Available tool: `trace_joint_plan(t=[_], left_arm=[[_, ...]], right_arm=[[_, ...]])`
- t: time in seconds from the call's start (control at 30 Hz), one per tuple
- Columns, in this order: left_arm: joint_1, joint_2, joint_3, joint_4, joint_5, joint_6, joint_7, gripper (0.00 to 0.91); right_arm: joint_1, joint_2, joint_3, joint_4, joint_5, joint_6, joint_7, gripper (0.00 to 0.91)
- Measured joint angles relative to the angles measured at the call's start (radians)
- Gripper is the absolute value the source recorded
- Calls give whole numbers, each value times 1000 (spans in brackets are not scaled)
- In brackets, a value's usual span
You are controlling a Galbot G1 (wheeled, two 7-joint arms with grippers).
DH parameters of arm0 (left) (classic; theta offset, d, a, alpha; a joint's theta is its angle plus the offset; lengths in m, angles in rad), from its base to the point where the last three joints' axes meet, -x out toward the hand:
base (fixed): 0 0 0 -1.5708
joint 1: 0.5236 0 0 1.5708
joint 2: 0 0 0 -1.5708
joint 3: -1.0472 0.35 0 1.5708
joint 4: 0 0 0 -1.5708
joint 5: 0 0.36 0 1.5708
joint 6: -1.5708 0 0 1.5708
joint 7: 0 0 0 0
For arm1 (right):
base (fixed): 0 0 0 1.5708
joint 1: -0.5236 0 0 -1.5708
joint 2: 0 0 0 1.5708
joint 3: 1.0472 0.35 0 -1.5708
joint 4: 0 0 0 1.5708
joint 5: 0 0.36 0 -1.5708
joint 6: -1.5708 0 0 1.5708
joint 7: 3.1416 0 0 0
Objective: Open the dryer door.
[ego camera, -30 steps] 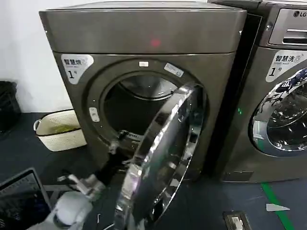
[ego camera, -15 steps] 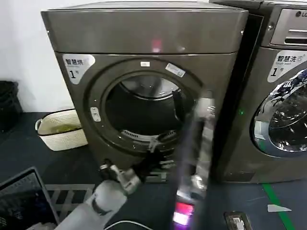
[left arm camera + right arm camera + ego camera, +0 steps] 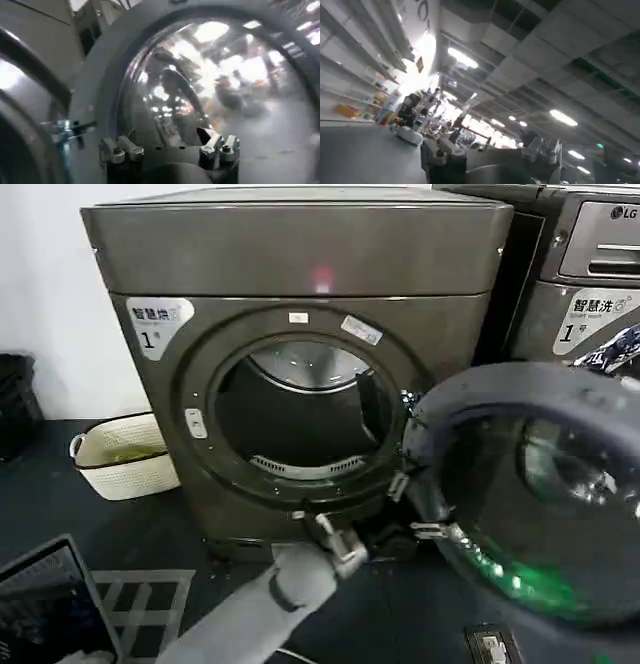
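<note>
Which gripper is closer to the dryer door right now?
Left. The left gripper sits at the inner rim of the swung-open dryer door. The right gripper points up toward the ceiling, away from it.

White laundry basket (image 3: 120,456) on dark floor (image 3: 60,504), against white wall (image 3: 45,294) — something yellowish-green inside. Black object (image 3: 18,402) at far left edge beside it. LG-marked machine (image 3: 590,264) on right, white "1" sticker on front. Green floor tape (image 3: 580,624) — near lower right corner. Laptop screen (image 3: 45,604) at bottom left.
</note>
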State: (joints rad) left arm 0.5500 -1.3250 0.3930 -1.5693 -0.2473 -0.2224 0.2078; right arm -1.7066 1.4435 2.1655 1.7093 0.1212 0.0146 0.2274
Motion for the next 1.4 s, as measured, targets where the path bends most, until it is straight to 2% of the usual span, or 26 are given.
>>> trace_joint_plan(t=[0.53, 0.9, 1.1, 1.4], left_arm=[[-22, -45, 6, 43, 3, 1, 3, 907], [1, -11, -4, 6, 31, 11, 6, 907], [62, 118, -37, -114, 133, -36, 24, 907], [213, 475, -180, -316, 297, -180, 58, 907]], right_arm=[[10, 12, -20, 6, -9, 24, -18, 907], [18, -3, -27, -5, -5, 31, -37, 907], [25, -18, -54, -9, -1, 29, -43, 907], [40, -47, -110, -23, 9, 33, -50, 907]])
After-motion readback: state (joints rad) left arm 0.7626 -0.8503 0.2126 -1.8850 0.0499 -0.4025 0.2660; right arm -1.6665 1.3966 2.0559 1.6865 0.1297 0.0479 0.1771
